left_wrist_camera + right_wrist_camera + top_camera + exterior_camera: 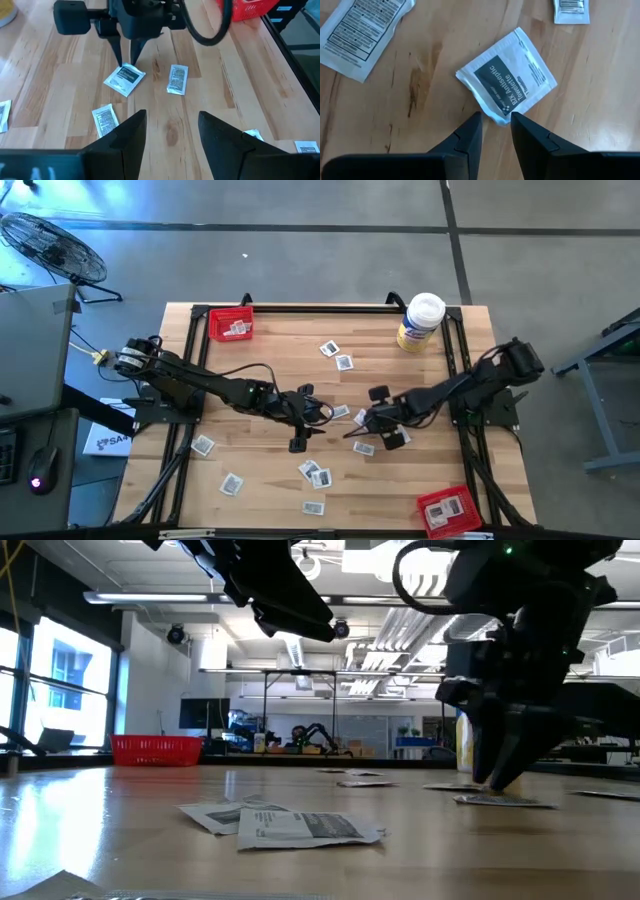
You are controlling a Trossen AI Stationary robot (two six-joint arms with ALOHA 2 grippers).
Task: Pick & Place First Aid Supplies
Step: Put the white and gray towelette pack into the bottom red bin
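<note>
Where right hand (496, 119) pinches, packet (507, 76) corner.

The small white-and-grey square packets (232, 483) scattered over the light wooden table (270, 350) carry dark print too small to read from above. In the right wrist view, the corner of the white packet with a dark label (512, 80) nearest the camera slips out of sight between the two dark fingers (470, 135), so contact there cannot be told. A second printed white packet (362, 30) at ten o'clock and a third (571, 10) at one o'clock are cut by the frame's edge. In the low view both arms run off the top, and the packet (500, 800) under the right arm's gripper (505, 775) is seen only edge-on.
</note>
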